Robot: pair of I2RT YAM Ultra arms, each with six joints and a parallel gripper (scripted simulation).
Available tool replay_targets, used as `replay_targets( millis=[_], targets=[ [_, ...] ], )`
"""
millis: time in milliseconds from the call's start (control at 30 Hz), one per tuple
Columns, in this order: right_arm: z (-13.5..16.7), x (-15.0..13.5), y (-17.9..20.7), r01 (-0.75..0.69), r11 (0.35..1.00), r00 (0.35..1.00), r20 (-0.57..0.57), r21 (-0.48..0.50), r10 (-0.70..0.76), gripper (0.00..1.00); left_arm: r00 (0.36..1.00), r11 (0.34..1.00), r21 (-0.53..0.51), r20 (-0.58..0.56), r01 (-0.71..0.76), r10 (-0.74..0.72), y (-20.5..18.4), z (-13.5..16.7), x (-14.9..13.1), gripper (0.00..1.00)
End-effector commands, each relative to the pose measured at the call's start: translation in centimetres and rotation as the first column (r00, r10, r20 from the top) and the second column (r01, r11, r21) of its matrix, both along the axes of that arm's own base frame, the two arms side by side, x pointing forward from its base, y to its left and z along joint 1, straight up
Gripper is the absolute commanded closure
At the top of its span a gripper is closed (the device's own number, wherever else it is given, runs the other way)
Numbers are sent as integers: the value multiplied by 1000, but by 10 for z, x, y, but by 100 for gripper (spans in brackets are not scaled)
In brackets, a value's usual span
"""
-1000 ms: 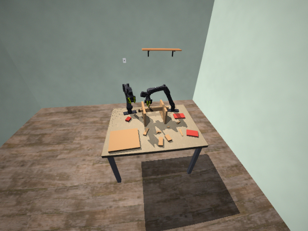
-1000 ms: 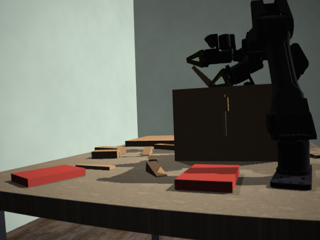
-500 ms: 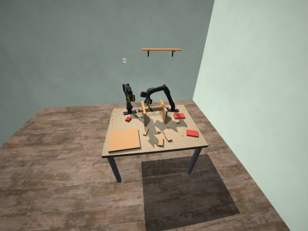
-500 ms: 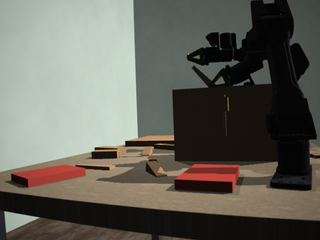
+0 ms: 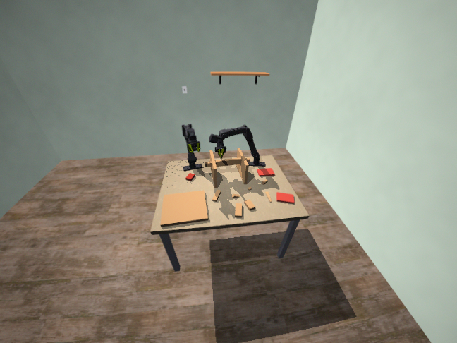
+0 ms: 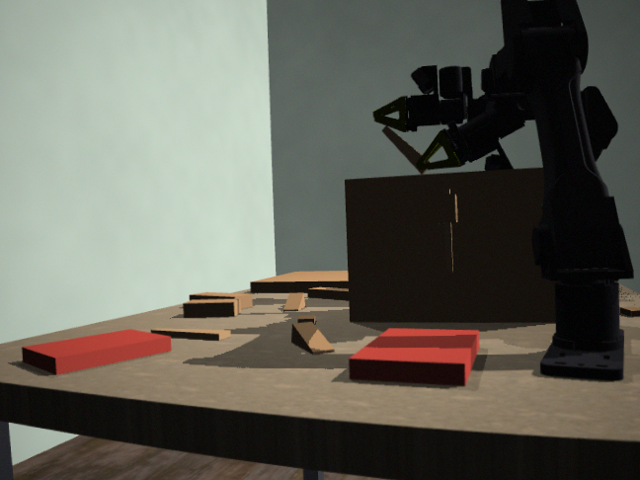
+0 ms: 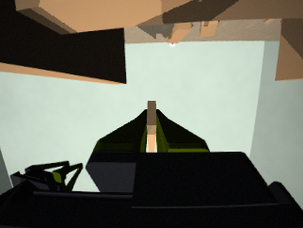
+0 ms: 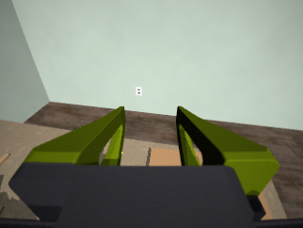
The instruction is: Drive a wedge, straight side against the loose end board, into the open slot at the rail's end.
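Exterior view has my left gripper [image 5: 221, 155] [image 6: 421, 166] [image 7: 151, 114] pinched on a thin wooden wedge [image 6: 402, 147] [image 7: 151, 115], which slants up above the near end board [image 5: 243, 173] [image 6: 413, 248] [image 7: 290, 57]. From above, the rail [image 5: 229, 162] runs along the table's [image 5: 295, 213] [image 6: 258, 392] [image 7: 146, 36] [image 8: 136, 146] back edge, between that board and the far end board [image 5: 214, 173] [image 7: 75, 52]. I can't tell which board is loose or whether the slot faces the wedge. My right gripper [image 5: 194, 148] [image 6: 375, 118] [image 7: 75, 164] [image 8: 151, 113] stands part-open with nothing in it, close by; swinging either arm carelessly could knock the two together or jar the wedge askew. Lowering at this tilt, I'd risk catching a board's top edge, twisting the narrow grip or toppling the board. Driving it in with the sloped side on the loose board could skew that board, and a hard shove might unseat the other end's wedge.

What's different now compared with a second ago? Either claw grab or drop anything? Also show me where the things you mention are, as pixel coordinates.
Only small moves: the left claw [image 5: 221, 152] [image 6: 423, 167] [image 7: 151, 114] and the thin wedge [image 6: 403, 149] [image 7: 151, 118] in it appear slightly higher; the right claw [image 5: 194, 148] [image 6: 373, 116] [image 7: 75, 164] [image 8: 151, 113] also seems slightly higher. Nothing was taken hold of or let go. The left claw still grips the wedge, the right is still open and empty, and the end boards [image 5: 214, 173] [image 6: 398, 248] look unmoved.
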State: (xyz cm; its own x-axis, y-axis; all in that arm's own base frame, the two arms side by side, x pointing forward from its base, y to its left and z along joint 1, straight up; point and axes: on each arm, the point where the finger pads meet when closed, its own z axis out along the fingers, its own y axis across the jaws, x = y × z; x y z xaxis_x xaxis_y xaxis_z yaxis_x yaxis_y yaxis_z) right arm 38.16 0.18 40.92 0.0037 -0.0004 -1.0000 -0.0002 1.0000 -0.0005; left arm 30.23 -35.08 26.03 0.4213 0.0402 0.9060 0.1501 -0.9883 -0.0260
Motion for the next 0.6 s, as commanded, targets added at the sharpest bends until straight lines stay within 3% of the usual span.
replay_targets(
  millis=[0,33,67,167,300,367,400,567],
  targets=[
    [16,-8,-3,6,1000,999,38,5,-7,57,997,985,-173,-82,-6,-8,-5,7,7,98],
    [16,-8,-3,6,1000,999,38,5,-7,57,996,956,-292,-83,-40,16,-12,15,3,98],
    [16,-8,-3,6,1000,999,38,5,-7,57,995,944,-326,-93,-50,21,-15,19,2,98],
    [16,-8,-3,6,1000,999,38,5,-7,57,986,900,-423,-163,-105,39,-14,1,1,98],
    [16,-8,-3,6,1000,999,38,5,-7,57,970,824,-540,-238,-170,45,-20,6,0,98],
    [16,-8,-3,6,1000,999,38,5,-7,57,970,824,-540,-238,-170,45,-20,6,0,98],
    [16,-8,-3,6,1000,999,38,5,-7,57,959,770,-602,-280,-211,43,-23,11,0,98],
    [16,-8,-3,7,1000,999,38,5,-7,57,928,641,-706,-371,-302,29,-31,20,-3,98]
  ],
)
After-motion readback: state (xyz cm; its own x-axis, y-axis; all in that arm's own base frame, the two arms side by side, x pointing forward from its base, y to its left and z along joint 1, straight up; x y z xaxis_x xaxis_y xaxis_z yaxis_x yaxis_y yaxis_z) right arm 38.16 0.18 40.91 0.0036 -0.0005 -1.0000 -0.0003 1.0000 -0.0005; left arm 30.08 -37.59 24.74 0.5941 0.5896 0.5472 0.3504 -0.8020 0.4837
